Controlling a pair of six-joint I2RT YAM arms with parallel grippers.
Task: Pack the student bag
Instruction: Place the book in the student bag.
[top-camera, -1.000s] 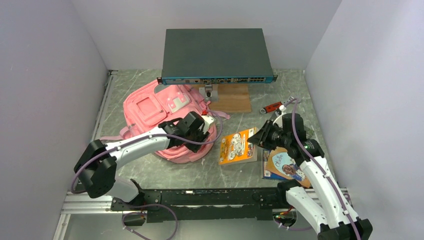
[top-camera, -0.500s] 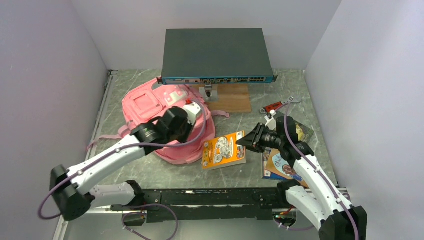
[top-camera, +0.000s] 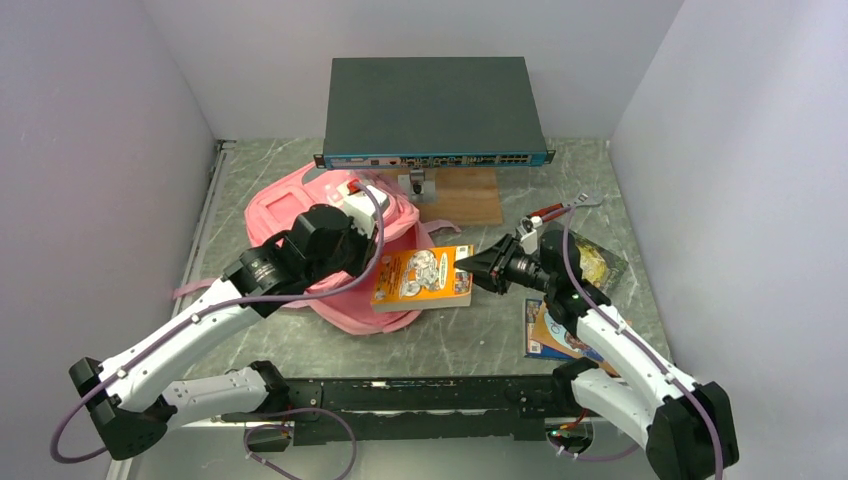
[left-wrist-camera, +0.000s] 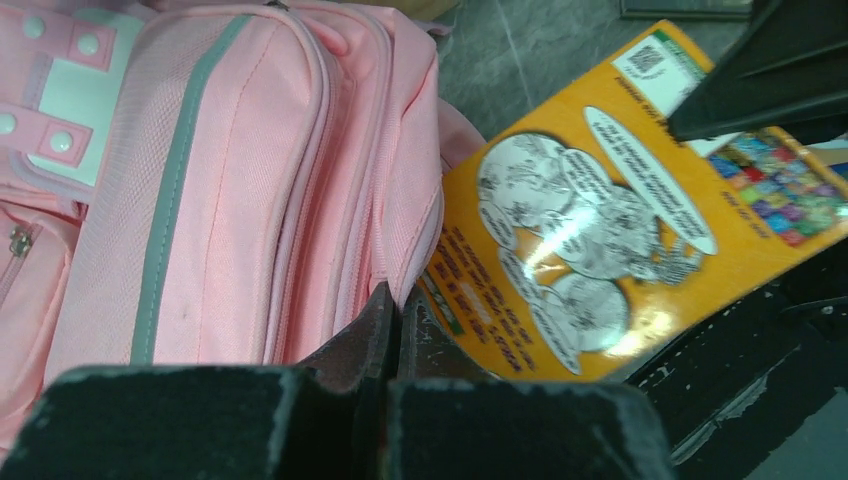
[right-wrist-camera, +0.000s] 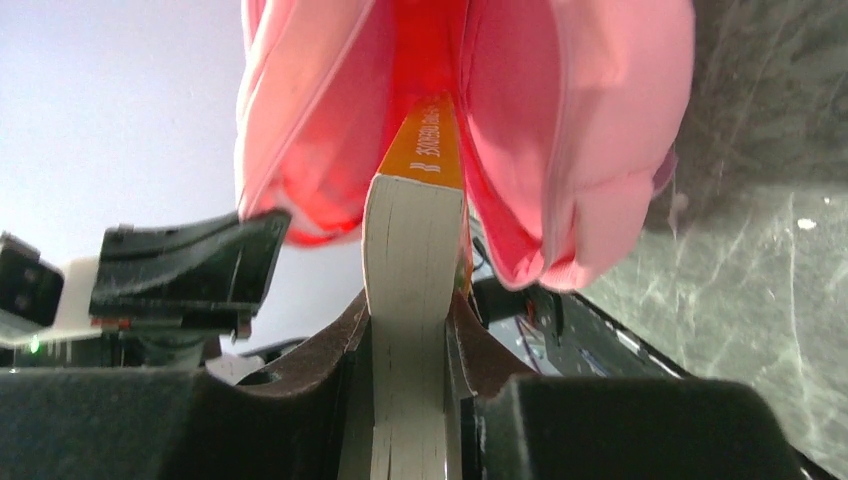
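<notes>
The pink student bag (top-camera: 290, 215) lies at the left of the table. My left gripper (top-camera: 372, 262) is shut on the edge of the bag's opening (left-wrist-camera: 405, 250) and holds it up. My right gripper (top-camera: 462, 268) is shut on an orange book (top-camera: 420, 276) and holds it off the table with its far end at the bag's mouth. In the right wrist view the book (right-wrist-camera: 412, 250) stands between my fingers (right-wrist-camera: 340, 345) and its orange spine points into the open pink bag (right-wrist-camera: 560, 130). In the left wrist view the book's cover (left-wrist-camera: 620, 210) lies right beside the bag's lip.
A dark network switch (top-camera: 433, 110) stands at the back on a wooden board (top-camera: 465, 197). A second book (top-camera: 560, 335) and a dark snack packet (top-camera: 597, 262) lie at the right under my right arm. A red tool (top-camera: 545, 213) lies behind them.
My right gripper has carried the orange book left and up to the bag's mouth. My left gripper has pulled the bag's edge up and back, and the left arm has stretched out.
</notes>
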